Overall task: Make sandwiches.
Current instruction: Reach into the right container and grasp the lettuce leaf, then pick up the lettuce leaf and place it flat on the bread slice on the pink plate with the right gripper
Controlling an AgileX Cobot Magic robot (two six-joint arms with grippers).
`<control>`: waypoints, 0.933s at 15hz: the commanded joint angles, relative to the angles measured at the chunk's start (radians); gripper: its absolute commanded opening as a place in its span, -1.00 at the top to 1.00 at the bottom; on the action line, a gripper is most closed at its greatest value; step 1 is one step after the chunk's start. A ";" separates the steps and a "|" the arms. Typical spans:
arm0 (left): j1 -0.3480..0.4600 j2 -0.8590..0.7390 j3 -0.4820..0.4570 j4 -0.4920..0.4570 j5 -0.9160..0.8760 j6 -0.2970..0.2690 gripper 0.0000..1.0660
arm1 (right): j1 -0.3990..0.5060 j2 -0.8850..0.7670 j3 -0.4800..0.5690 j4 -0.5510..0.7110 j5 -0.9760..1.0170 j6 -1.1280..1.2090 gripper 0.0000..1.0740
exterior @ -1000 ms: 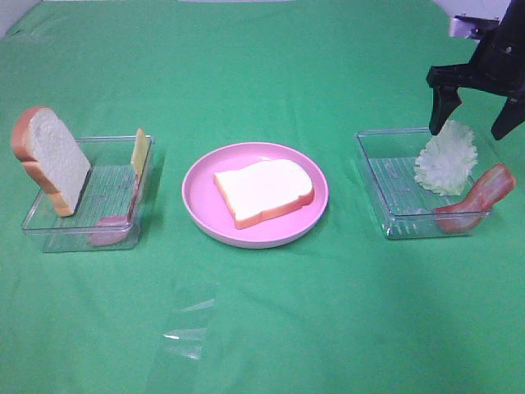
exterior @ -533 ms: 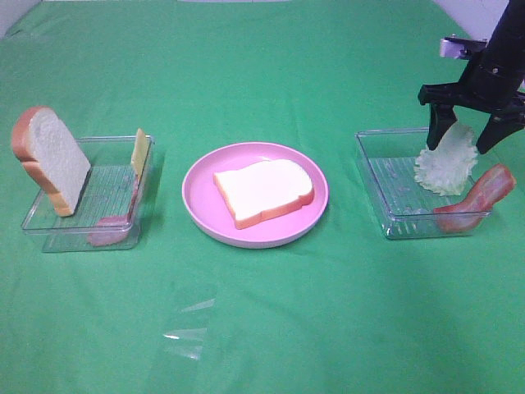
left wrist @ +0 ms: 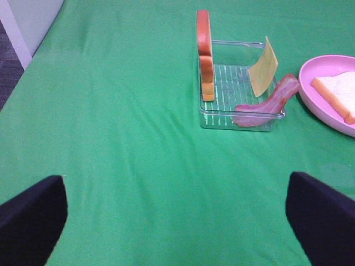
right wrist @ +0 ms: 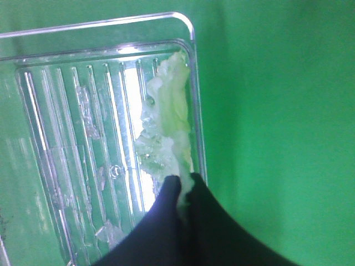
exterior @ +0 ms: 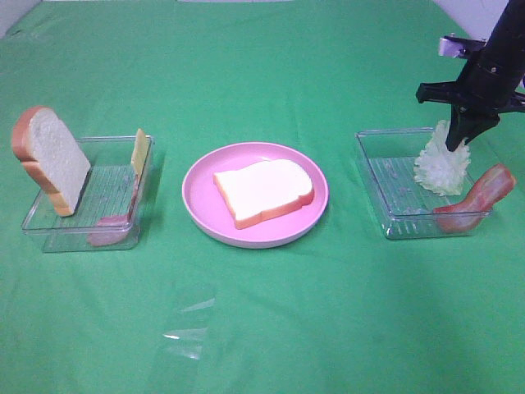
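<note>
At the far right corner of the clear plastic tray (exterior: pixel 385 176), the pale green ruffled lettuce leaf (exterior: pixel 444 164) stood on edge against the wall, long axis near upright, broad face toward the tray's middle. Right gripper (exterior: pixel 458 139) was clamped on its top rim. Risk: so shallow a bite could slip on lifting, or the leaf could snag the reddish bacon strip (exterior: pixel 476 201) beside it. Left gripper (left wrist: pixel 177 213) hung wide apart, empty.

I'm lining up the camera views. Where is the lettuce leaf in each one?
Exterior high: lettuce at right, upright in the right clear tray, pinched by the right gripper.
Left wrist: not in it.
Right wrist: lettuce against the tray's wall, between the closed jaws.
Shared landmark: that ribbed clear tray.
</note>
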 commanded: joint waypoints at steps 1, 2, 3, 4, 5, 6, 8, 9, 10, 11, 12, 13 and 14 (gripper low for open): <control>-0.002 -0.014 0.001 0.000 -0.005 0.003 -0.88 | -0.001 -0.012 0.007 0.008 0.012 -0.011 1.00; -0.002 -0.014 0.001 0.000 -0.005 0.003 -0.88 | -0.001 -0.019 0.007 0.011 0.012 -0.011 1.00; -0.002 -0.014 0.001 0.000 -0.005 0.003 -0.88 | -0.001 -0.037 0.007 0.025 0.012 -0.011 1.00; -0.002 -0.014 0.001 0.000 -0.005 0.003 -0.88 | -0.001 -0.074 -0.026 0.062 0.046 -0.011 1.00; -0.002 -0.014 0.001 0.000 -0.005 0.003 -0.88 | -0.001 -0.099 -0.052 0.096 0.072 -0.011 1.00; -0.002 -0.014 0.001 0.000 -0.005 0.003 -0.88 | 0.001 -0.125 -0.080 0.118 0.101 -0.012 1.00; -0.002 -0.014 0.001 0.000 -0.005 0.003 -0.88 | 0.013 -0.173 -0.134 0.134 0.139 -0.012 1.00; -0.002 -0.014 0.001 0.000 -0.005 0.003 -0.88 | 0.024 -0.203 -0.142 0.143 0.138 -0.012 1.00; -0.002 -0.014 0.001 0.000 -0.005 0.003 -0.88 | 0.026 -0.212 -0.142 0.147 0.138 -0.012 1.00; -0.002 -0.014 0.001 0.000 -0.005 0.003 -0.88 | 0.050 -0.232 -0.142 0.156 0.138 -0.012 1.00; -0.002 -0.014 0.001 0.000 -0.005 0.003 -0.88 | 0.066 -0.235 -0.142 0.157 0.139 -0.011 1.00; -0.002 -0.014 0.001 0.000 -0.005 0.003 -0.88 | 0.092 -0.235 -0.142 0.156 0.140 -0.011 1.00; -0.002 -0.014 0.001 0.000 -0.005 0.003 -0.88 | 0.130 -0.235 -0.142 0.155 0.139 -0.011 1.00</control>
